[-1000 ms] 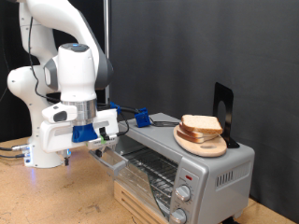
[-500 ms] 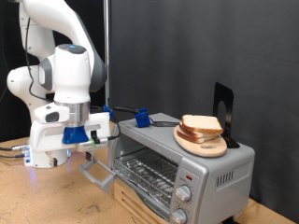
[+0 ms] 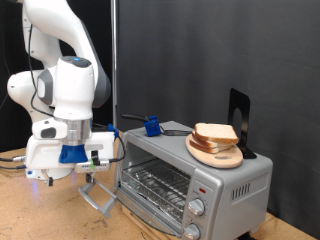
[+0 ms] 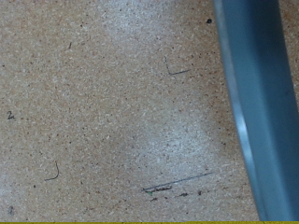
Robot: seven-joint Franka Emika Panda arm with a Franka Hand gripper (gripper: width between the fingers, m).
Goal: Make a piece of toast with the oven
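The silver-grey oven (image 3: 225, 180) stands at the exterior view's right, its wire rack (image 3: 160, 183) showing inside. Its glass door (image 3: 100, 196) hangs open, swung down partway towards the exterior view's left. My gripper (image 3: 92, 172) is low at the door's outer edge, by the handle; its fingers do not show clearly. In the wrist view the door's grey edge (image 4: 257, 103) crosses over the speckled table (image 4: 103, 103), and no fingers show. A pile of bread slices (image 3: 215, 135) lies on a wooden plate on the oven's top. No single piece of toast shows apart from the pile.
Two round knobs (image 3: 197, 208) sit at the oven's front right. A black stand (image 3: 238, 115) rises behind the bread pile. A utensil with a black handle and a blue block on it lies on the oven's top. The robot's white base (image 3: 35, 95) stands at the left. A black curtain hangs behind.
The oven door has swung down a little further, but not yet flat. My gripper has moved down and towards the exterior view's left along with the door's edge.
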